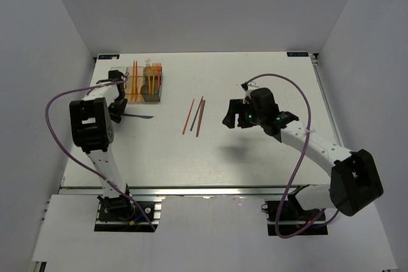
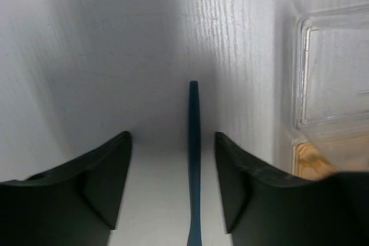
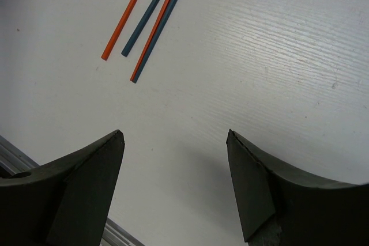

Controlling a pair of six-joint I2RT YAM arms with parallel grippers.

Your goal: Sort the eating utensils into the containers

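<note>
1. The left gripper (image 2: 172, 142) stood open with nothing held. The dark blue utensil (image 2: 194, 159) lay between its jaws, touching neither.
2. The utensil's long axis ran straight ahead along the gap.
3. The containers (image 2: 301, 73) sat just beyond, to one side.
4. The right gripper (image 3: 174, 136), open and empty, hovered near the loose sticks (image 3: 155, 15), well apart from that utensil.

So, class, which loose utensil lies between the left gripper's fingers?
The lone dark blue utensil beside the containers, framed by the left gripper; the four orange and blue sticks lie together mid-table.
</note>
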